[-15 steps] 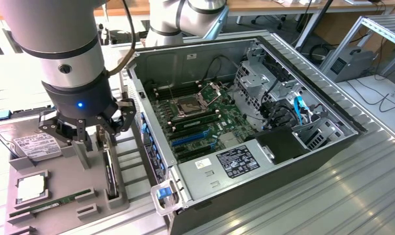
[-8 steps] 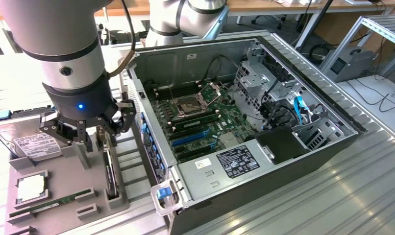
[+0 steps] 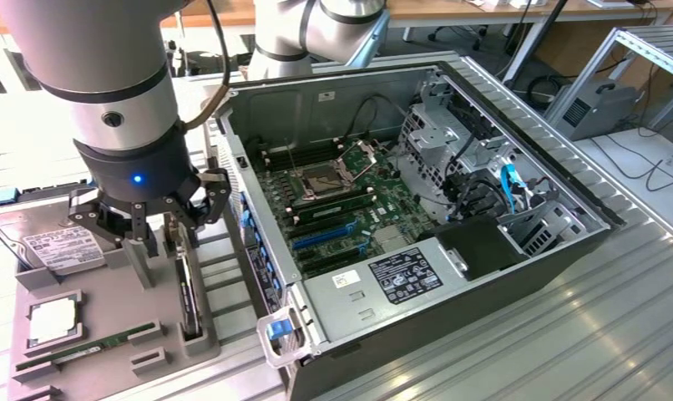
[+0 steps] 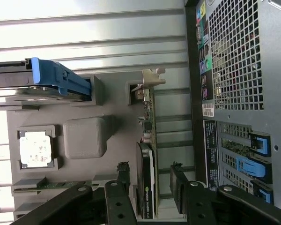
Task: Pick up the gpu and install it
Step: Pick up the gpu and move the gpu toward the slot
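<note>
Gpu (image 4: 145, 187) stands on edge in grey tray (image 4: 117, 108), wide-spread hand (image 4: 150, 169) straddling it

Exterior view: bright, even white light from overhead. The ribbed metal table (image 3: 604, 334) carries a pale sheen along its ridges and washes out to near white at the exterior view's left. The open computer case (image 3: 426, 83) is well lit inside and darker beneath its drive bays. A blue indicator light (image 3: 136, 178) glows on the arm (image 3: 92, 50).

Wrist view: the table is overexposed in broad white bands. The hand (image 4: 150, 176) reads dark. Soft shadows edge the grey tray (image 4: 117, 108).
</note>
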`<act>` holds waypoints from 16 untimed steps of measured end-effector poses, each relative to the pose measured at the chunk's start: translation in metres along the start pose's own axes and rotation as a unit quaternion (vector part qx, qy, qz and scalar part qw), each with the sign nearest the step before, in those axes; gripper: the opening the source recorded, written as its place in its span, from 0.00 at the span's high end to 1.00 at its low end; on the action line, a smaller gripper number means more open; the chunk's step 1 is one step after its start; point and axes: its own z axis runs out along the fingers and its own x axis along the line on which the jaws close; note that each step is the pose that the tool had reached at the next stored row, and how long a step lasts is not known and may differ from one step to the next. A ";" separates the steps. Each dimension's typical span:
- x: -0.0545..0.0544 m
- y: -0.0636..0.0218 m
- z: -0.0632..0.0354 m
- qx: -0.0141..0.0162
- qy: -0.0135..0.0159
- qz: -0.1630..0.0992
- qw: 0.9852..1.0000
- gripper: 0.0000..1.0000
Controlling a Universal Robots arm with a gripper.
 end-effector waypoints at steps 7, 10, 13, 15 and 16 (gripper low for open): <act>0.000 0.0005 0.0011 0.000 0.000 0.000 1.000 0.52; 0.000 0.0006 0.0018 0.000 0.000 0.000 1.000 0.52; 0.000 0.0006 0.0024 0.000 0.000 0.000 1.000 0.52; 0.000 0.0006 0.0028 0.000 0.000 0.000 1.000 0.52; 0.000 0.0007 0.0031 0.000 0.000 0.000 1.000 0.52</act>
